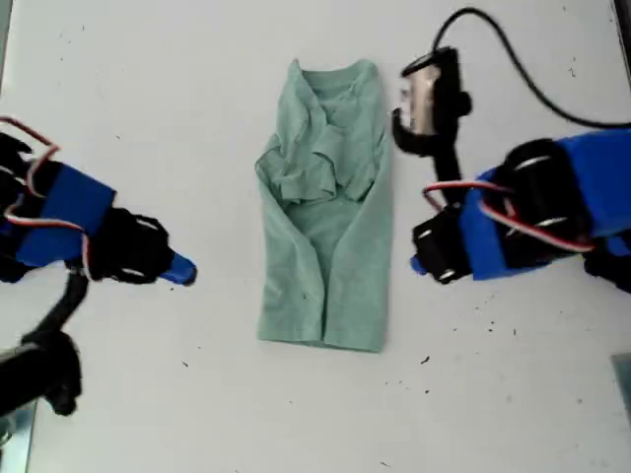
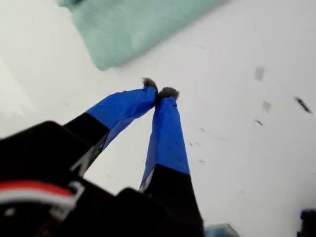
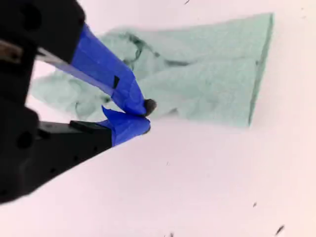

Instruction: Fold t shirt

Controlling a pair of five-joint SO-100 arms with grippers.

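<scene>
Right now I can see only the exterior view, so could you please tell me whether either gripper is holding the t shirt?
Observer: No. The first wrist view shows my first gripper shut, its tips touching, with no cloth between them.
Operator: Thank you. And the other one, please?
Observer: The second wrist view shows my second gripper shut on nothing too. The t shirt lies on the table beyond its tips.
</scene>
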